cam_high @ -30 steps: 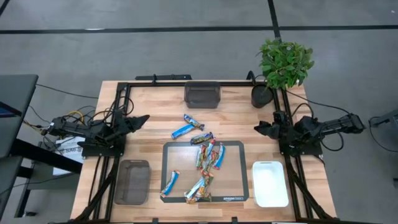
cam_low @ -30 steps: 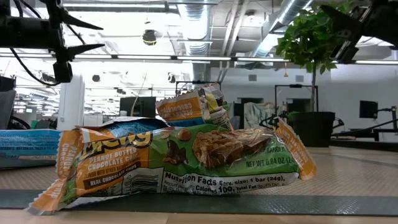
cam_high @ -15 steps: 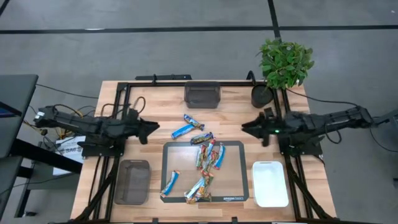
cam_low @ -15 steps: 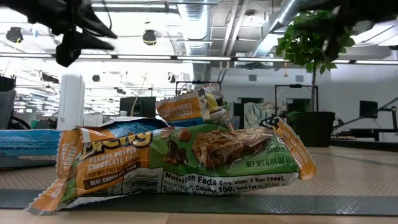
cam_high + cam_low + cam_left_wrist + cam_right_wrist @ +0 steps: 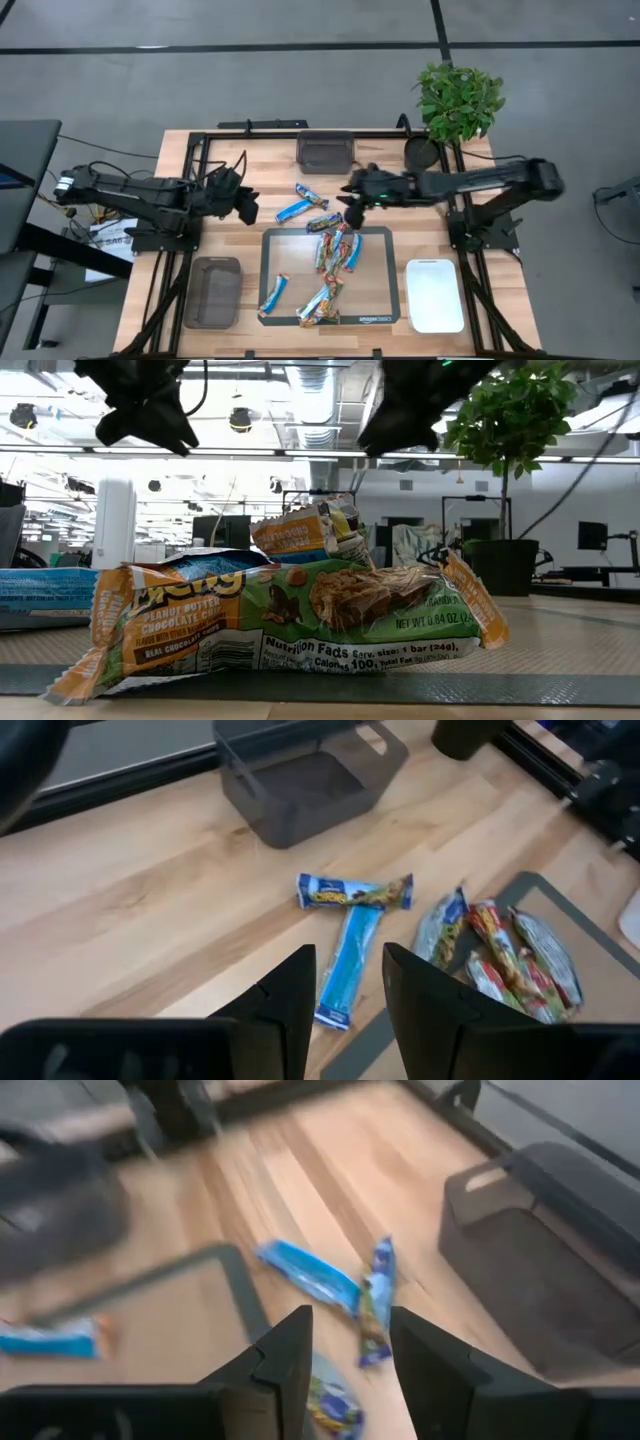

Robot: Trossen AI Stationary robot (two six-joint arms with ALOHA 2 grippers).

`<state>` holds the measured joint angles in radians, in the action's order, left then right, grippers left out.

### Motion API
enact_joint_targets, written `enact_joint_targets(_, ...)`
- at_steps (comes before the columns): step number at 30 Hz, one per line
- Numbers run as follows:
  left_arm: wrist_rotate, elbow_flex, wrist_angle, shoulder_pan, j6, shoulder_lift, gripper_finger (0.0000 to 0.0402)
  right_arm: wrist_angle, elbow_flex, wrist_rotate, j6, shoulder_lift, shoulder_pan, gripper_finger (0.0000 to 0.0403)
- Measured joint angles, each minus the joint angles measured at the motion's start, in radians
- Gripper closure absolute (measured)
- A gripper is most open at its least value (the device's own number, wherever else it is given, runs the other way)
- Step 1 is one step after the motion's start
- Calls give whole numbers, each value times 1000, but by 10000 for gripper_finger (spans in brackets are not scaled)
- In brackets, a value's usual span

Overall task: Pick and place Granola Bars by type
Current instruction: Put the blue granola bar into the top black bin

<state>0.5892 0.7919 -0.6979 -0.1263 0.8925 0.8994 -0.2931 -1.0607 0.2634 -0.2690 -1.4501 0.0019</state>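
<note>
Above the Granola Bars (image 5: pixel 330 250), both tools (image 5: pixel 352 197) (image 5: pixel 247 205) hover open

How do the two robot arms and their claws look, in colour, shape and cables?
Both arms are dark, slim and jointed. The left claw and the right claw each end in two dark, tapering fingers. Loose black cables loop along the left arm, and a small green light shows near the right arm's wrist.

High cam overhead, low cam table-level — both show Granola Bars (image 5: pixel 333 250).
</note>
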Motion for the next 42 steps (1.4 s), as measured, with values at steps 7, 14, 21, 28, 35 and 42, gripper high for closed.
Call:
enact_joint_targets(7, -1, 0, -5, 49, 1, 0, 292, -238, -244, -3, 69, -255, -36, 274)
enact_joint_targets(14, -8, 0, -22, 65, 1, 0, 292, -282, -356, -99, 160, -428, -65, 274)
enact_joint_targets(21, -39, 0, -46, 65, 1, 0, 292, -280, -391, -116, 164, -532, -92, 274)
enact_joint_targets(28, -62, 0, -56, 65, -10, 0, 292, -288, -418, -181, 191, -603, -111, 262)
enact_joint_targets(35, -63, 0, -56, 65, -11, 0, 292, -264, -418, -157, 191, -622, -112, 193)
enact_joint_targets(42, -65, 0, -56, 65, -20, 0, 292, -235, -417, -156, 192, -650, -132, 164)
